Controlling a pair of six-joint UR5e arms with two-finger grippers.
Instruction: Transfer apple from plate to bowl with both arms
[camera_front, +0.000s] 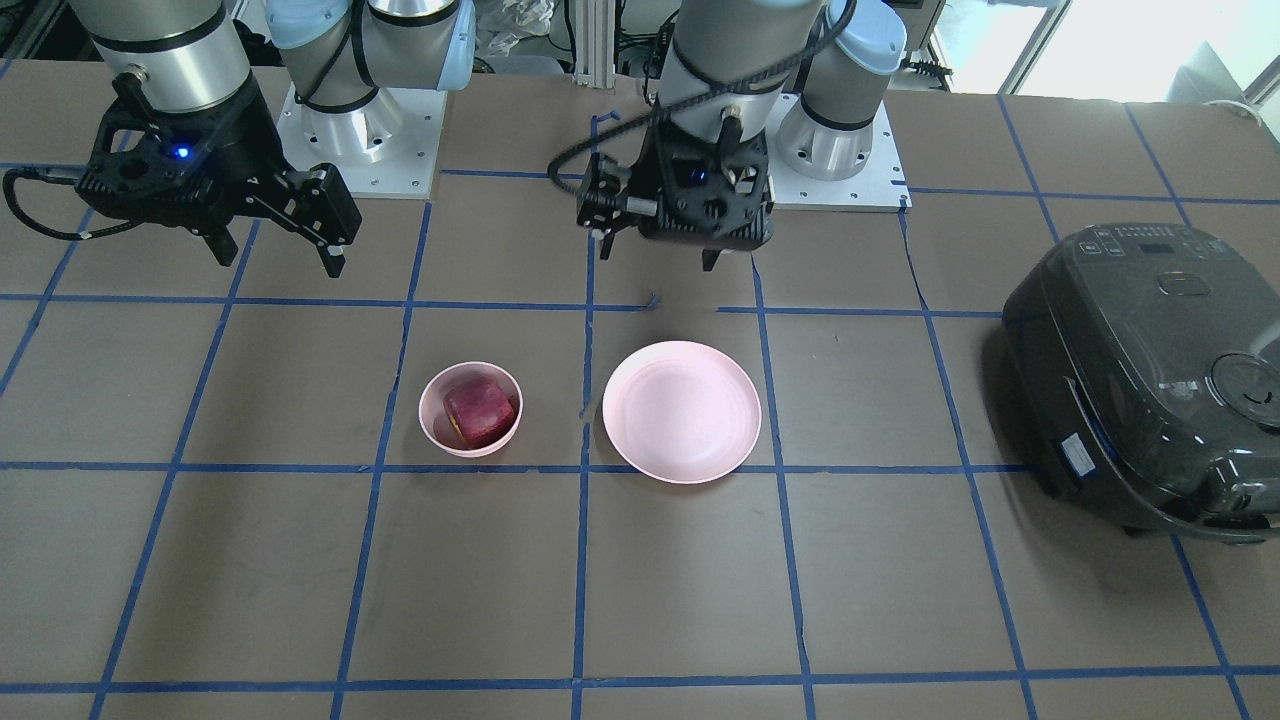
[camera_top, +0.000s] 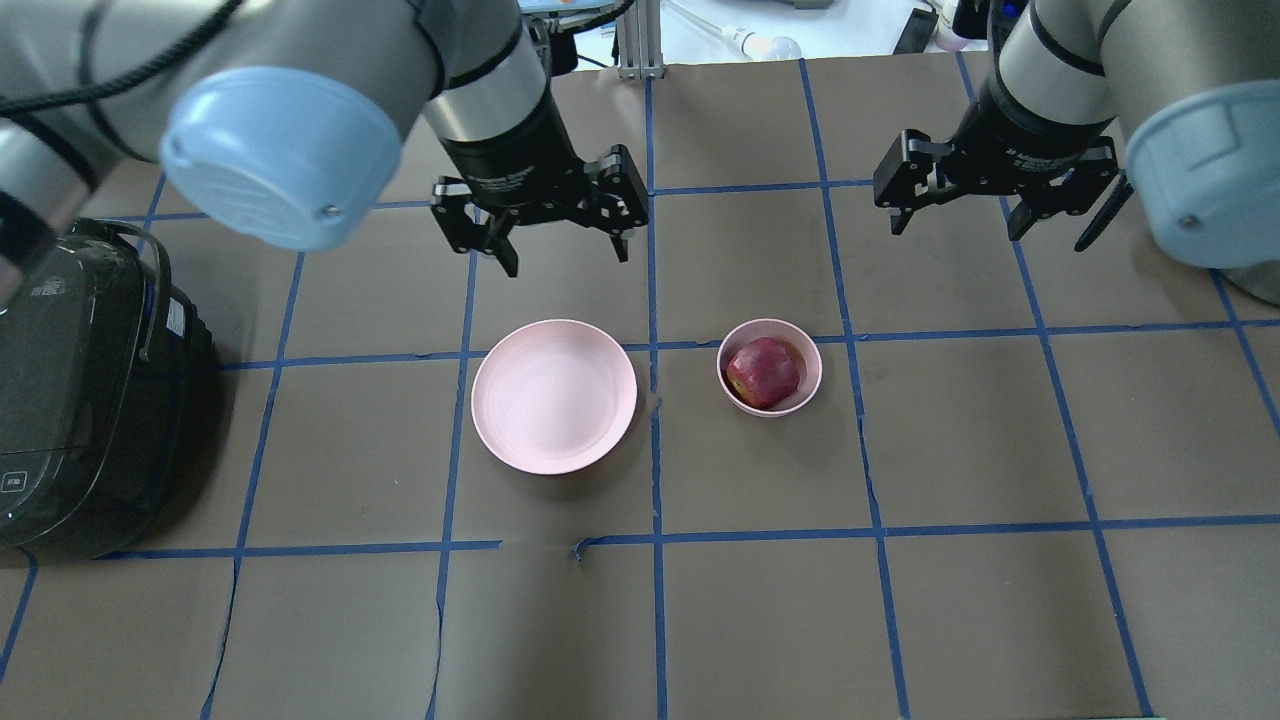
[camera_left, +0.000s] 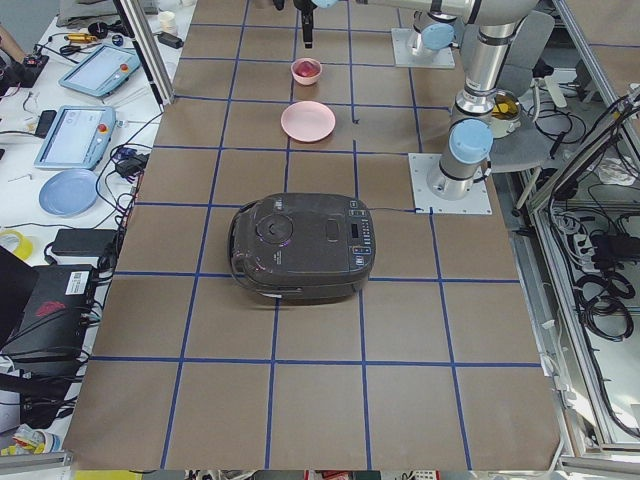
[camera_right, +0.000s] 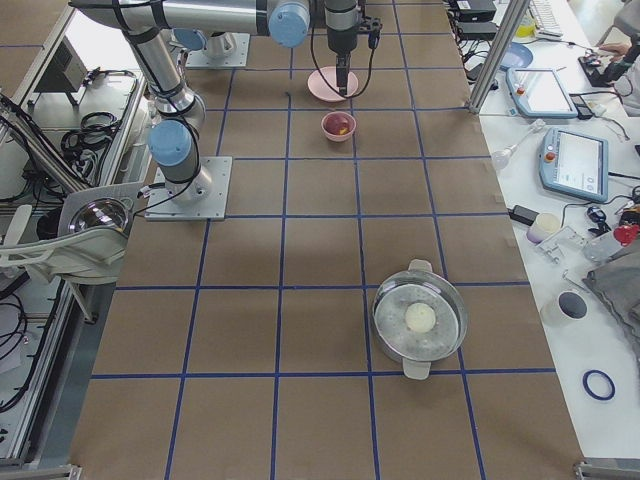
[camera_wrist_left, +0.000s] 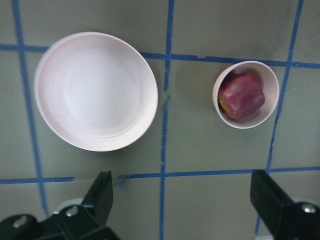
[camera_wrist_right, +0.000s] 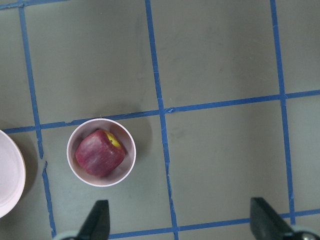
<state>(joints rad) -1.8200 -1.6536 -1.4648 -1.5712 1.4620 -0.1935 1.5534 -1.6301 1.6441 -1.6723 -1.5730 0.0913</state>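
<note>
The dark red apple (camera_front: 479, 412) lies in the small pink bowl (camera_front: 428, 405). The wide pink plate (camera_front: 681, 411) beside it holds nothing. In the overhead view the apple (camera_top: 763, 372) sits in the bowl (camera_top: 810, 390), to the right of the plate (camera_top: 553, 396). My left gripper (camera_top: 565, 255) hangs open and empty above the table, beyond the plate. My right gripper (camera_top: 985, 225) hangs open and empty, beyond and to the right of the bowl. The right wrist view shows the apple (camera_wrist_right: 100, 153) with its yellow patch in the bowl (camera_wrist_right: 131, 145). The left wrist view shows plate (camera_wrist_left: 95, 90) and apple (camera_wrist_left: 241, 96).
A black rice cooker (camera_top: 70, 400) stands at the table's left end, left of the plate. A lidded metal pot (camera_right: 420, 320) stands far off toward the right end. Blue tape lines grid the brown table.
</note>
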